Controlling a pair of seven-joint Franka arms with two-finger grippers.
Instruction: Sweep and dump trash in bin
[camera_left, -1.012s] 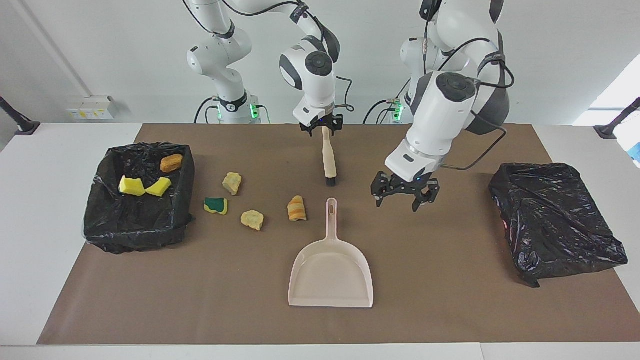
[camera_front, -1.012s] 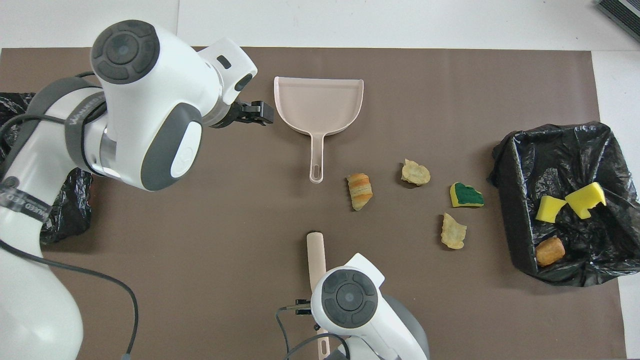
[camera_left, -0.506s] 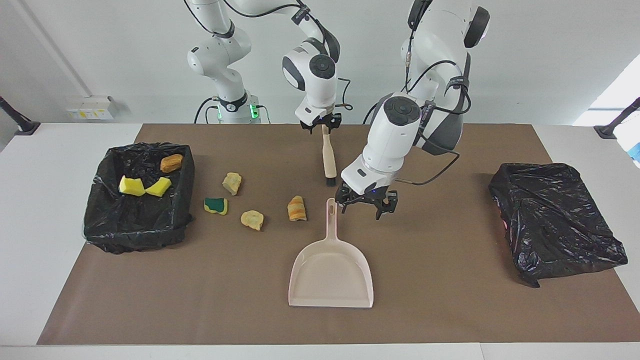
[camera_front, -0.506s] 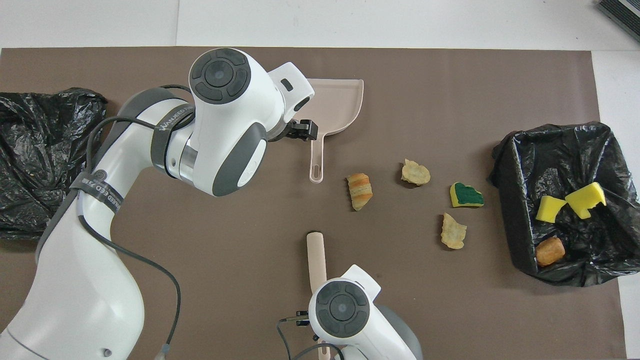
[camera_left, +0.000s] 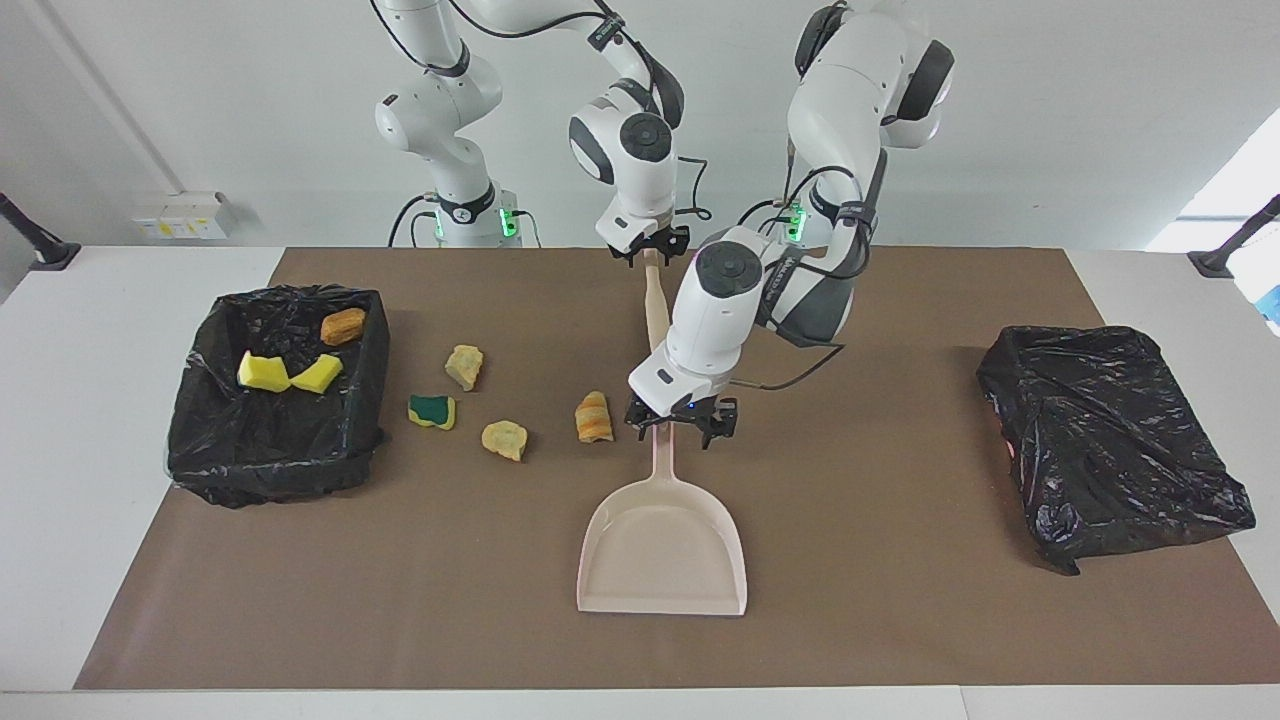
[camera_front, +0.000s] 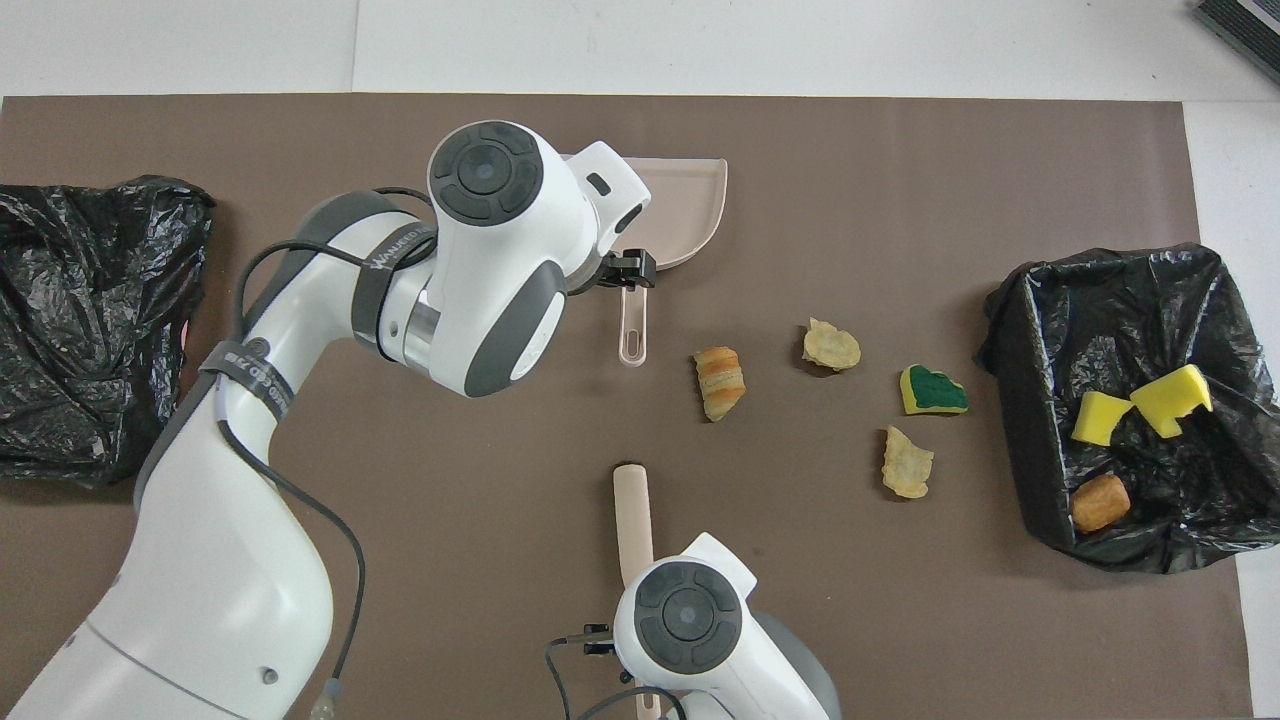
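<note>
Facing view: I go through this one first.
Left gripper (camera_left: 681, 421): I see it down over the handle of the beige plastic dustpan (camera_left: 662, 545), fingers spread wide either side of the handle, not clamped.
Right gripper (camera_left: 650, 246): I see it open over the top of the beige wooden-handled brush (camera_left: 655, 305), which lies on the mat; the left arm covers its lower end.
Trash on mat: I count four scraps on the brown mat (camera_left: 900, 620), a striped brown bread lump (camera_left: 593, 417), a tan lump (camera_left: 505, 439), a green-and-yellow sponge (camera_left: 432, 411) and a second tan lump (camera_left: 464, 366), all between dustpan handle and the black-lined bin (camera_left: 270, 450).
Trash in bin: two yellow sponge bits (camera_left: 288, 373) and a brown bread piece (camera_left: 343, 325).
Other end: crumpled black plastic bag (camera_left: 1110, 440), toward the left arm's end.

Overhead view: second pass.
Left gripper (camera_front: 628, 272): I see only its tip, on the dustpan (camera_front: 690, 210) handle where it meets the pan.
Right gripper: hidden under its own wrist; the brush (camera_front: 632, 515) handle sticks out past it.
Trash: I get the same four scraps, with the striped lump (camera_front: 720, 381) closest to the handle end and well apart from the bin (camera_front: 1020, 400).
</note>
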